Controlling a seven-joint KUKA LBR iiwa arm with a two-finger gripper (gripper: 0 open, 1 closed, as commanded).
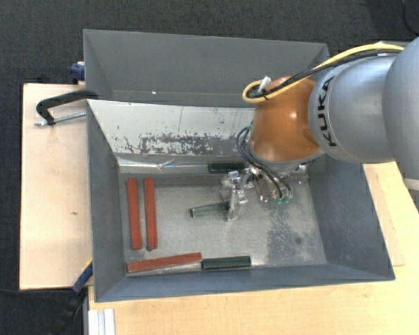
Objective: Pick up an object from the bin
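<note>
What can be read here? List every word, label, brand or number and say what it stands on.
"KUKA": dark letters running sideways on the grey arm link, next to the orange cover.
There is no other text. The red sticks and the dark green sticks in the bin bear no readable marks.

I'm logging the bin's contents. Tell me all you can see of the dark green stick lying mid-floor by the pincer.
The dark green stick is slim, straight and matte. It lies flat on the bin floor near the middle, almost level across the view, apart from the other sticks. Its right end meets the pincer; whether it is gripped cannot be told.
</note>
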